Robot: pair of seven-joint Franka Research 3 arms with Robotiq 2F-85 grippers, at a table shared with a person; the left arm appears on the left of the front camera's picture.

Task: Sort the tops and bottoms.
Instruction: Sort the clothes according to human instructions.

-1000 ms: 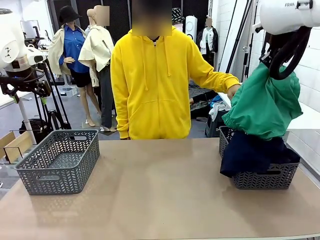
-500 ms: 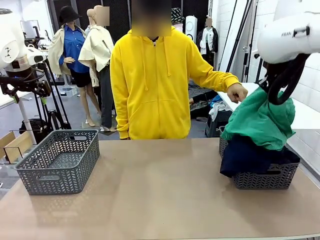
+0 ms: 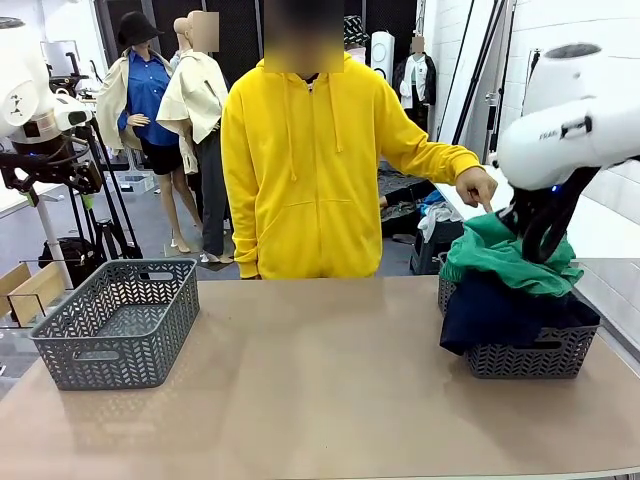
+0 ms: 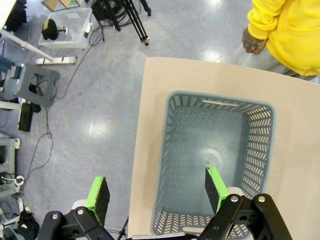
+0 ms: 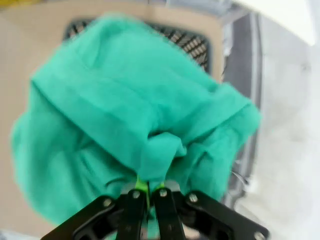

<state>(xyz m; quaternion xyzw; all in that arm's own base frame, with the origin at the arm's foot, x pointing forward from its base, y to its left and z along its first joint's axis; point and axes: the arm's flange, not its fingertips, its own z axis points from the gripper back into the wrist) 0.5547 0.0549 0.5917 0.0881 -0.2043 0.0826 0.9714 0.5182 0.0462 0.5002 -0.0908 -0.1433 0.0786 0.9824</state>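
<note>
Green pads pressed together: my right gripper (image 5: 148,192) pinches a fold of the bright green garment (image 5: 130,130), which spreads wide below the fingers in the right wrist view. From the front I see that garment (image 3: 510,262) heaped on top of the dark navy garment (image 3: 505,310), both piled in the right-hand grey basket (image 3: 530,355) near the table's right edge; the navy cloth spills over the basket's near rim. My right arm (image 3: 570,125) bends down over that pile. The person in the yellow hoodie (image 3: 305,170) stands at the far side and points a hand (image 3: 477,187) down just beside the green cloth. My left gripper (image 4: 156,195) hangs with its jaws spread wide, gripping nothing, above the left grey basket (image 4: 260,112), whose floor is bare. That basket (image 3: 120,320) sits near the left edge of the tan table (image 3: 320,390), well apart from the other.
</note>
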